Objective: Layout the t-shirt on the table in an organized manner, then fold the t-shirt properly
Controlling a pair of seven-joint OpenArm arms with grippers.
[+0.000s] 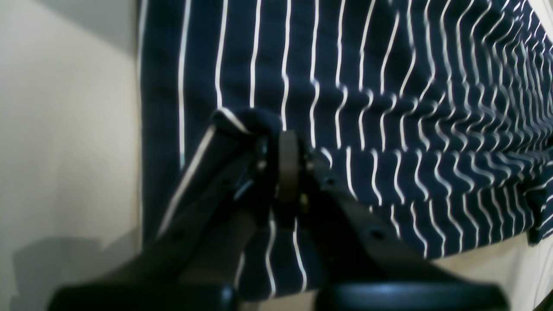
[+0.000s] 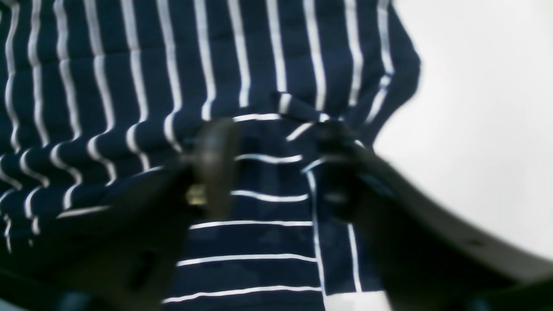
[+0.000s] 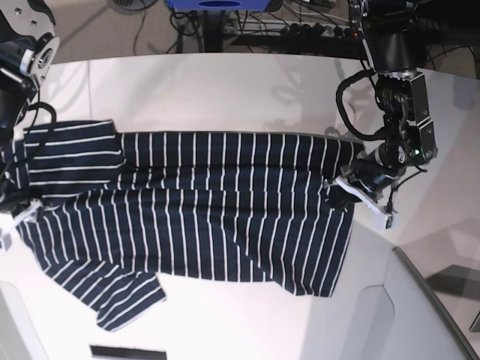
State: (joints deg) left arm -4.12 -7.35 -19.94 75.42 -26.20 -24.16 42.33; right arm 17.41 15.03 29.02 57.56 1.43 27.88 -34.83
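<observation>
Shirt (image 3: 202, 202) lies spread mid-table (image 3: 225, 90), long axis running between the arms: left gripper (image 1: 287, 168) pinches its hem edge at one end, right gripper (image 2: 276, 168) spread over the sleeve end.

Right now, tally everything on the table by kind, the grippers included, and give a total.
T-shirt: 1, dark navy with white stripes, spread on the table
Grippers: 2, left gripper shut on the fabric, right gripper open over a sleeve
Total: 3
</observation>
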